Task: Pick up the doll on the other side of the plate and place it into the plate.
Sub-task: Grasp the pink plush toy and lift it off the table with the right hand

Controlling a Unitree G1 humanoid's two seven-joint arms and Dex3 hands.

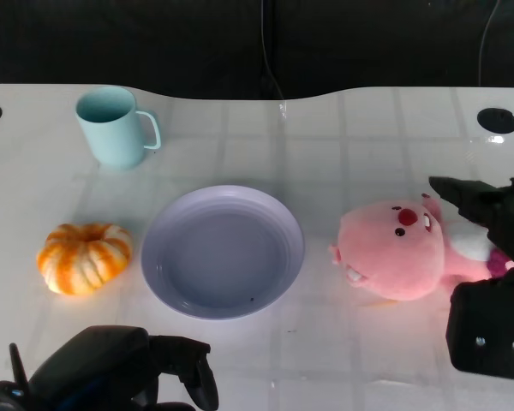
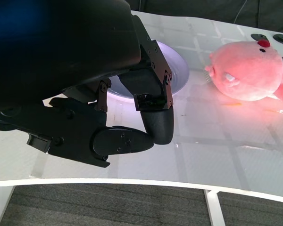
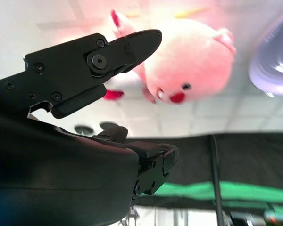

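- The pink plush doll [image 1: 403, 253] is lying on the white surface [image 1: 343, 137], just to the right of the plate [image 1: 223, 253] in the head view — close to the rim but not touching it, and nothing is sitting in the plate.
- The right hand [image 1: 488, 257] is right up against the doll's far side. Its fingers [image 1: 463, 197] are spread apart, one reaching over the doll's top edge, and the wrist view shows open air between them — so it's open and not holding anything, though I can't tell whether it's actually touching the plush.
- The left hand [image 1: 120, 372] sits low at the near edge of the surface, in front of the plate. From its wrist view the fingers [image 2: 155, 120] are curled in with nothing in them.
- Other stuff: a light blue mug [image 1: 116, 128] at the back left, and a little orange-and-white pumpkin [image 1: 84, 257] just left of the plate.
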